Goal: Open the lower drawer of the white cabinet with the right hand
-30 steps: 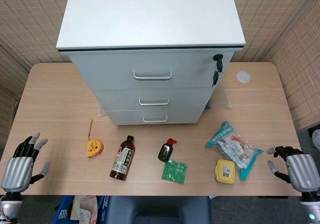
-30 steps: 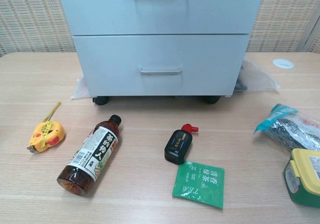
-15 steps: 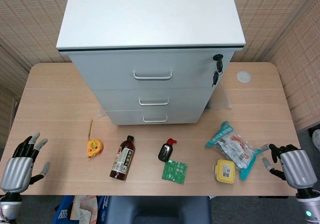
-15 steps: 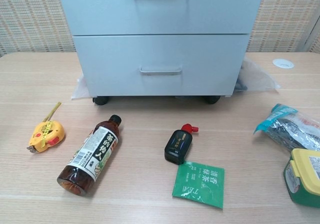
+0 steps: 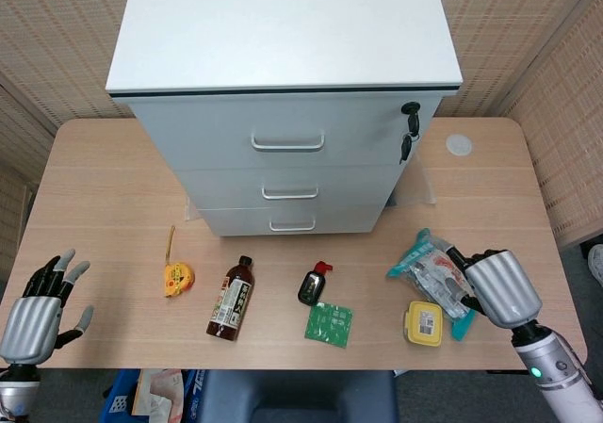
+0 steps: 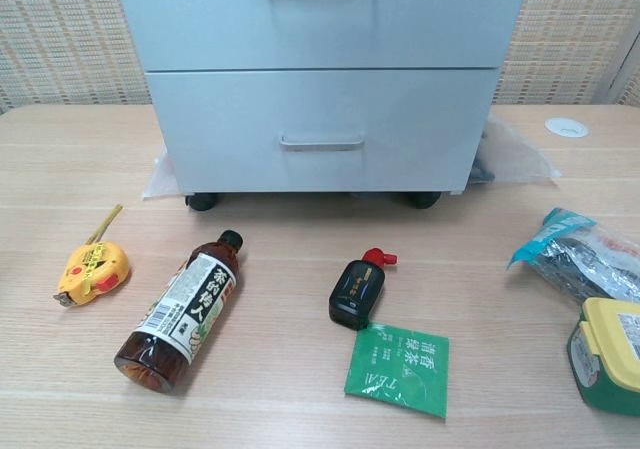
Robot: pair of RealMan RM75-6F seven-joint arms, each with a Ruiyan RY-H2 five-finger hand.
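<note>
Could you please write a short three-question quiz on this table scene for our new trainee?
1. True or false: the lower drawer is closed.
2. Which hand is above the snack bag: A) left hand, B) right hand?
3. What lies between the tape measure and the ink bottle?

Key: 1. True. 2. B. 3. The brown drink bottle.

right hand (image 5: 501,289) covering snack bag (image 5: 429,268) end, yellow-lidded tub (image 6: 610,354) cut off at edge

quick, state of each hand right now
left hand: open, fingers spread, holding nothing
right hand: over the snack packet, fingers hidden, cannot be told
</note>
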